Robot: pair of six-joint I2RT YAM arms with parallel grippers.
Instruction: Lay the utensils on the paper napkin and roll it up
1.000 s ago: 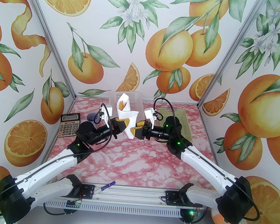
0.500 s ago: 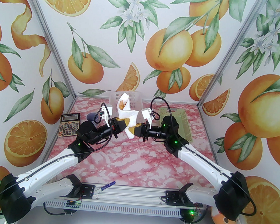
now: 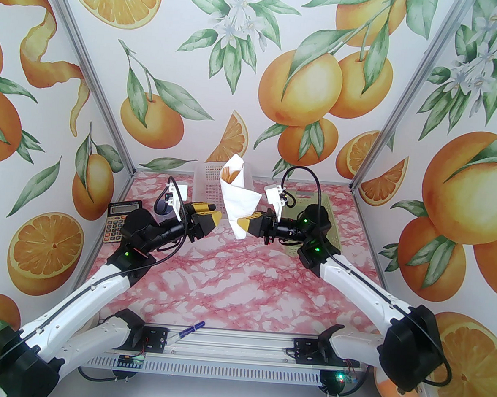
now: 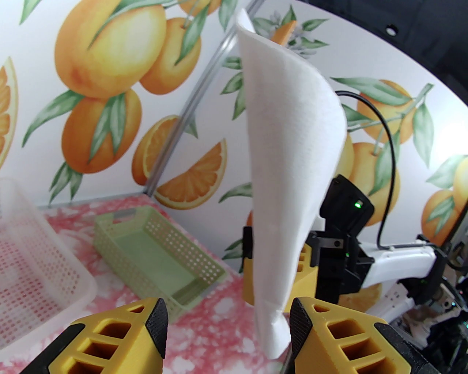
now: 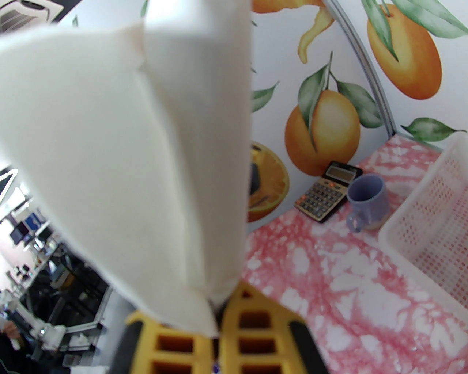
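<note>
— Paper first: where is the thin white paper napkin (image 3: 242, 201)?
— Rolled into a cone, aloft over the pink marbled table (image 3: 225, 285), its lower end pinched in the right gripper (image 3: 243, 224). It is held upright, probably so the slim orange-brown utensils (image 3: 229, 176) don't slide out.
— And the left gripper (image 3: 210, 217)?
— Spread, apart from it. The top view shows utensil tips in the cone's mouth; the left wrist view shows the narrow tail.

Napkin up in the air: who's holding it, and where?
The right gripper pinches the napkin near its bottom end. The left gripper is open and holds nothing.
</note>
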